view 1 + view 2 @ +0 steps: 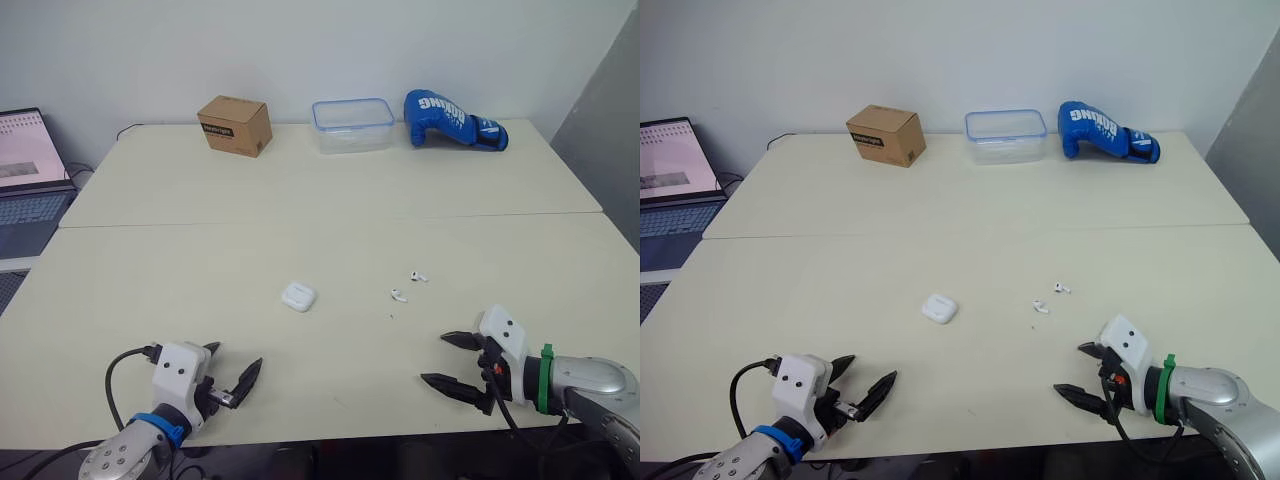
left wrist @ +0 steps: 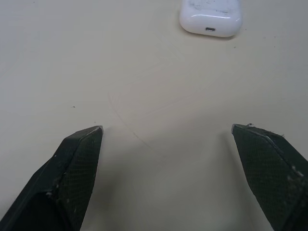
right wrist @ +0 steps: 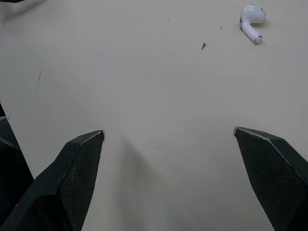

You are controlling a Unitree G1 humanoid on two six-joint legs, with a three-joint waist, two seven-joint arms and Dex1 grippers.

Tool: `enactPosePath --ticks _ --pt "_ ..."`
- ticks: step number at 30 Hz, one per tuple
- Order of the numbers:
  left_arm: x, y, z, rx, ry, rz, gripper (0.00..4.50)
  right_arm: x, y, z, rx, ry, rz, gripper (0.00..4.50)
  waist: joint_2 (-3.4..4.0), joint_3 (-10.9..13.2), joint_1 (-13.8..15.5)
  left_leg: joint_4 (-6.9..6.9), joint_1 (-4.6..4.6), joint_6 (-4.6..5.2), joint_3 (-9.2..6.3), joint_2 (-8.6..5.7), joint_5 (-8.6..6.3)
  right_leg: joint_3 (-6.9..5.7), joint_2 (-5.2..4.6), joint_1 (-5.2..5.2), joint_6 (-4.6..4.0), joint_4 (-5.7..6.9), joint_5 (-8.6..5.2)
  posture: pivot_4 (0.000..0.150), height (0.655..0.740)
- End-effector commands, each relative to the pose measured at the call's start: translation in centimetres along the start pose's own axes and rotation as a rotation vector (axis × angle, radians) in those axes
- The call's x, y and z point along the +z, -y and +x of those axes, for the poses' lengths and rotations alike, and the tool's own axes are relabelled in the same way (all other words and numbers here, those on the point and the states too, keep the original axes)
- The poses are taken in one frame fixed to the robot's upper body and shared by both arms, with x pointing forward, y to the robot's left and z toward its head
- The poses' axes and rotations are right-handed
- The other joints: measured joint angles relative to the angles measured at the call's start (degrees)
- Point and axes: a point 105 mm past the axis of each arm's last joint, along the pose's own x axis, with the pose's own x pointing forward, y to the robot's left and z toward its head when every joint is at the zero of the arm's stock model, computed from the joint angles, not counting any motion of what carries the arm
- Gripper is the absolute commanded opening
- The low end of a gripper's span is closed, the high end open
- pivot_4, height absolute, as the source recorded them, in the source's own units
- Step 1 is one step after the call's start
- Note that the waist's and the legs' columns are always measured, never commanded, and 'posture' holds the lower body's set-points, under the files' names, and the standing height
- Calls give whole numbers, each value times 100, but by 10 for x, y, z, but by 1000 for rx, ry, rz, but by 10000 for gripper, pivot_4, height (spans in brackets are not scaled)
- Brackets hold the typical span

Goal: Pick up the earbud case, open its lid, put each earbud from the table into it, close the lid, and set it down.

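1. Table (image 1: 330,190): pale cream top, two slabs butted together, with the seam running 9 to 3 o'clock across the middle.
2. Cardboard box (image 1: 235,125): brown, closed, label on its side face. Sits at 11 o'clock near the far edge, turned corner-on.
3. Plastic container (image 1: 352,138): clear, blue rim, upright at 12 o'clock, near the box but apart from it.
4. Boxing glove (image 1: 452,120): blue with white lettering, lying on its side at 1 o'clock, just beside the container.
5. Laptop (image 1: 28,185): open with the screen lit, off the table edge at 9 o'clock.
6. Wall (image 1: 300,50): plain white, behind the far edge.
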Motion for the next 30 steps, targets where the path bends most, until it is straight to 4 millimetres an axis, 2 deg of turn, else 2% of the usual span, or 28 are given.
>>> enactPosePath --ticks 1,19,23,27,30 --pt "8 2 -1 -11 37 21 44762 9 -3 -1 10 25 -31 45000 0 0 0 0 0 0 0 0 0 0 0 0 0 0 0 1500 7307" --pt "9 6 1 -52 41 29 44762 16 -3 0 22 46 -61 45000 0 0 -1 0 0 0 0 0 0 -1 0 0 0 0 0 1500 7307" --pt "34 3 13 -91 101 75 44762 23 1 -5 46 32 -129 45000 1 1 20 1 0 0 0 0 0 -1 0 0 0 1 0 1500 7307" --pt "62 8 31 -145 169 93 44762 47 14 -12 54 67 -218 45000 2 0 28 4 2 -1 -5 0 1 -9 0 5 0 5 1 1500 7307" --pt "71 12 47 -152 204 119 44762 65 22 -18 81 76 -305 45000 3 0 4 5 5 -3 -3 -2 3 -6 0 8 0 3 1 1500 7307"
